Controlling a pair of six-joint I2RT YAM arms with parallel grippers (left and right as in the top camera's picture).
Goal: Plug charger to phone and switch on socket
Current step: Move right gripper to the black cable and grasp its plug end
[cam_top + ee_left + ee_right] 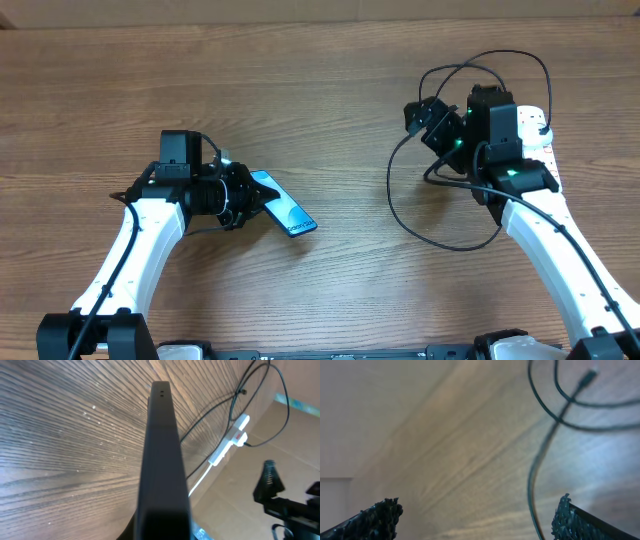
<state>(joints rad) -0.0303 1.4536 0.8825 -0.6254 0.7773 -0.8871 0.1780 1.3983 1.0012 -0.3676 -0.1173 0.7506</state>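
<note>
On the grained wooden table (330, 90), the white oblong socket (535, 125) lay far right beside the right gripper (477, 510), its textured fingers spread and empty, while the left gripper (240, 195) clamped the slim blue-screened phone (287, 210) at left and the thin black charger (400, 200) looped at right.

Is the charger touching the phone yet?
Apart. The overhead view shows the phone at the left gripper and the charger looped far to the right, with bare table between them.

The wooden desk (320, 100) carries a white socket (533, 122) toward its far right corner, partly hidden, with the black charger (391, 190) lying in loose loops just beside it.
</note>
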